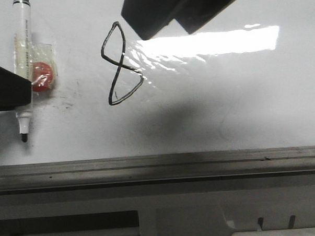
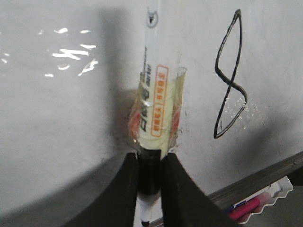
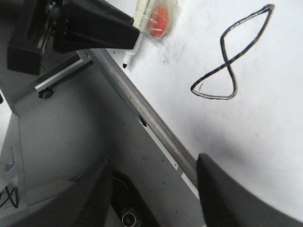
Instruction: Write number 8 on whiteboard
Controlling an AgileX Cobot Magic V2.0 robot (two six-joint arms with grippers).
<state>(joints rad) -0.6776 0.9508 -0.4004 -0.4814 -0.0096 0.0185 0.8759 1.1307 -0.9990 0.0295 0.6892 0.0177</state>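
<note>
We judge the writing itself to be finished: the number 8 point(image 1: 121, 64) stands complete on the whiteboard point(image 1: 225, 110), both loops joined, and what is in hand now is the pulling away. Our left hand point(image 2: 149, 189) is clamped on the marker pen point(image 2: 152, 101) near its dark tip end, and the pen sits well to the left of the figure, not touching the line. The tip points toward the grey edge strip point(image 1: 159, 167); whether it rests on the board or hangs just above it we cannot tell. The next move, as we see it, calls for keeping that tip clear of the drawn line — one brush across would smear the ink — and putting the pen somewhere off the board.

The figure is a thin black line with angular loops, leaning a little, the crossing narrow and pinched. It lies left of centre on the board, just beside the bright glare patch point(image 1: 211, 42). Faint specks and smudges lie on the board between it and the pen.

Our right hand point(image 3: 151, 198) is wide open and empty, held above the board's near edge.
</note>
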